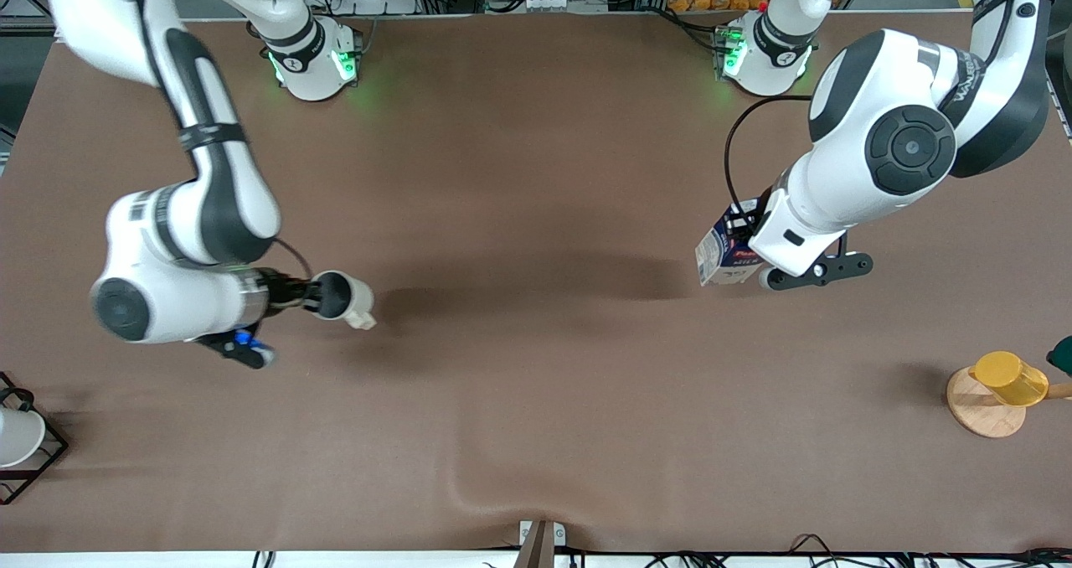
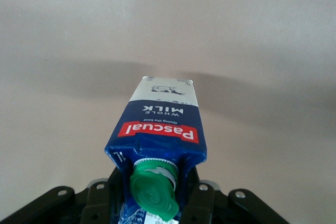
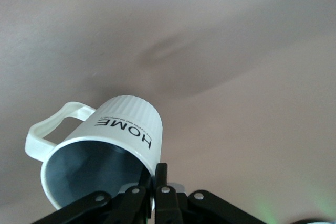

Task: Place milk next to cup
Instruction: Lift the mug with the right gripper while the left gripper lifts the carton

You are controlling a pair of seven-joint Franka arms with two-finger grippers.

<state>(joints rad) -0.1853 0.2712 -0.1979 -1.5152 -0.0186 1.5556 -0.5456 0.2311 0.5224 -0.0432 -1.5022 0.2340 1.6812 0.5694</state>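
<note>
The milk (image 1: pixel 722 255) is a dark blue and white carton with a red label and a green cap. It hangs tilted over the table toward the left arm's end, and a shadow lies on the cloth beside it. My left gripper (image 1: pixel 744 226) is shut on its top. In the left wrist view the fingers (image 2: pixel 198 199) flank the carton (image 2: pixel 160 124) by the cap. The cup (image 1: pixel 342 296) is an off-white mug with a grey inside. It is held tilted over the table toward the right arm's end. My right gripper (image 1: pixel 313 293) is shut on its rim, as the right wrist view (image 3: pixel 158 181) shows on the cup (image 3: pixel 123 124).
A yellow plastic cup (image 1: pixel 1009 378) rests on a round wooden stand (image 1: pixel 981 409) at the left arm's end, beside a dark green thing (image 1: pixel 1064 355) at the view's edge. A white cup in a black wire frame (image 1: pixel 18 439) stands at the right arm's end. Brown cloth covers the table.
</note>
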